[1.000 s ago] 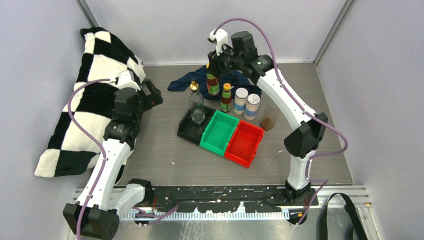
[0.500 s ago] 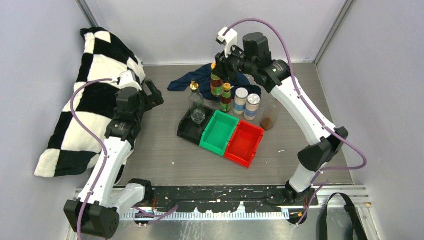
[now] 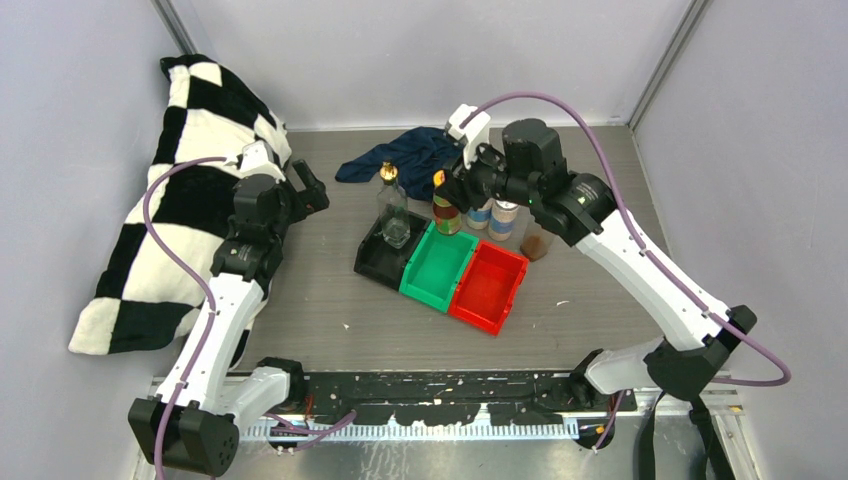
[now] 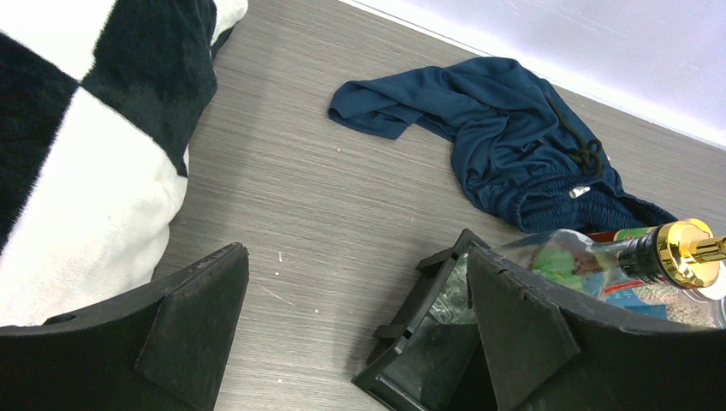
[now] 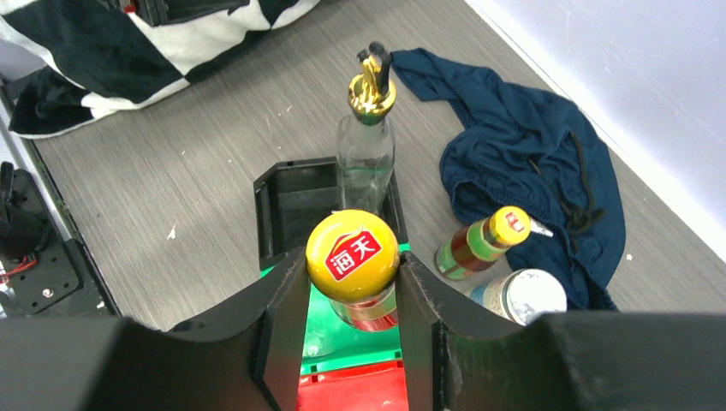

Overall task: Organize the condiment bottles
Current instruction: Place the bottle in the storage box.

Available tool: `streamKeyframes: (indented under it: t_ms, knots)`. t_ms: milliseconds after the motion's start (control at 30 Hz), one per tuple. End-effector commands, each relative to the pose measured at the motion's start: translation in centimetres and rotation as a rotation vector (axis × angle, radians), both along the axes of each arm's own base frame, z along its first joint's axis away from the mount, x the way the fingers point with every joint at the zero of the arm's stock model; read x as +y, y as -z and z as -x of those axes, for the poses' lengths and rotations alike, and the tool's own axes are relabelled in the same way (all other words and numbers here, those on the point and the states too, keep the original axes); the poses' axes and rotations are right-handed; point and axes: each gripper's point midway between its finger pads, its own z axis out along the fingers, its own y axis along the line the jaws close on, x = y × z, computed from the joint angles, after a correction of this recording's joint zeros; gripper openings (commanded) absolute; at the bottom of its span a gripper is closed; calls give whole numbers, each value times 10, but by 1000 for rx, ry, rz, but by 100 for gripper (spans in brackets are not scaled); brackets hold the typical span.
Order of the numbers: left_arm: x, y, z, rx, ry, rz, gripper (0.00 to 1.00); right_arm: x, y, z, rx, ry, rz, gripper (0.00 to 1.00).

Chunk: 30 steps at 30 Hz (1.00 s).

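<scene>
A grey wooden table [image 3: 330,310] filled the view, with a large black-and-white checkered blanket [image 3: 180,200] heaped along its left side and a dark blue garment [image 3: 400,158] crumpled near the far wall. At the centre sat three bins touching in a row: a black bin [image 3: 378,262], a green bin [image 3: 440,265] and a red bin [image 3: 490,285].

The left gripper [image 4: 351,342] hovered near the blanket with its jaws spread wide, holding nothing. The right gripper [image 5: 354,295] was clamped on a dark yellow-capped bottle [image 5: 354,255], fingers pinching it just below the cap. The bottle hung upright over the green bin's far end — long axis vertical, cap up. Whether its base touched the bin could not be told.

A clear glass bottle [image 5: 366,145] with a gold pourer stood in the black bin. A second yellow-capped bottle [image 5: 484,242] and a white-capped jar [image 5: 522,295] stood on the table just behind the bins.

The held bottle looked rigid, smooth and probably breakable, with some weight from its contents — the narrow part under the cap seemed the surest hold.
</scene>
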Motion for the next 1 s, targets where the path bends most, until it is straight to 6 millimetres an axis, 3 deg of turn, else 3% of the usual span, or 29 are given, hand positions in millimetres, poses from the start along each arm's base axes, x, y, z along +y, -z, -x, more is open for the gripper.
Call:
streamKeyframes:
  t_ms: [0,367,967]
  knots:
    - [-3,-13,-5,-57,9,30,99,-3,-53,4,-155,40,-148,1]
    - [-4,-15,-4,-62,12,35,99,5,-16,17,-114,44,-137,1]
    - [-3,-13,-4,-58,10,32,99,13,16,7,-94,58,-125,1]
